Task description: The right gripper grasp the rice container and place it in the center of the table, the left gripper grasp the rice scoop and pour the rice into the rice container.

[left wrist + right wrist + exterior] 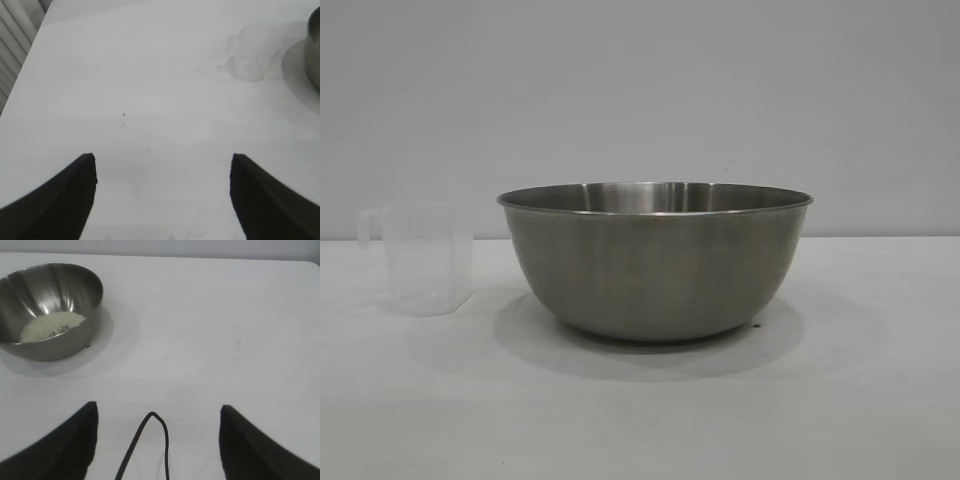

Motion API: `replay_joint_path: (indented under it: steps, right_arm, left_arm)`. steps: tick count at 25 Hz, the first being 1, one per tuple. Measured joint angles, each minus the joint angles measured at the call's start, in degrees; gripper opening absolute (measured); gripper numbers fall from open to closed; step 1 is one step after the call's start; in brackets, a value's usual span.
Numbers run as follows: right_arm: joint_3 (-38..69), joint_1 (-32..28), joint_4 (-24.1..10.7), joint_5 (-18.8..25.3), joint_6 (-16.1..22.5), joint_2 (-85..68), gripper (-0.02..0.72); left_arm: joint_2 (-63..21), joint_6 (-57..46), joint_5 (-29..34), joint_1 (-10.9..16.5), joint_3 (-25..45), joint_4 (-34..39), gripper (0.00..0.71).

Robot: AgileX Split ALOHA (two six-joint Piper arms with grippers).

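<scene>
The rice container [655, 262] sits mid-tabletop [860, 400] holding the rice [51, 325]. The rice scoop [420, 260] stands upright just beside it. Left gripper [162, 167] and right gripper [157, 415] hover well apart from it, jaws wide, holding nothing.

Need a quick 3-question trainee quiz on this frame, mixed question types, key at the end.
1. True or false: the rice lies inside the rice container.
2. The rice scoop stands: A) inside the container, B) upright on the table beside the container, C) in the left gripper.
3. Fill in: the right gripper is ____ and holds nothing.

Key: 1 true; 2 B; 3 open.
</scene>
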Motion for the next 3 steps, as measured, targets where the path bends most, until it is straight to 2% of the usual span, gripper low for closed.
replay_joint_path:
  steps: [3]
  right_arm:
    - [0.0,0.0,0.0,0.0,0.0,0.0,0.438]
  left_arm:
    - [0.0,0.0,0.0,0.0,0.0,0.0,0.489]
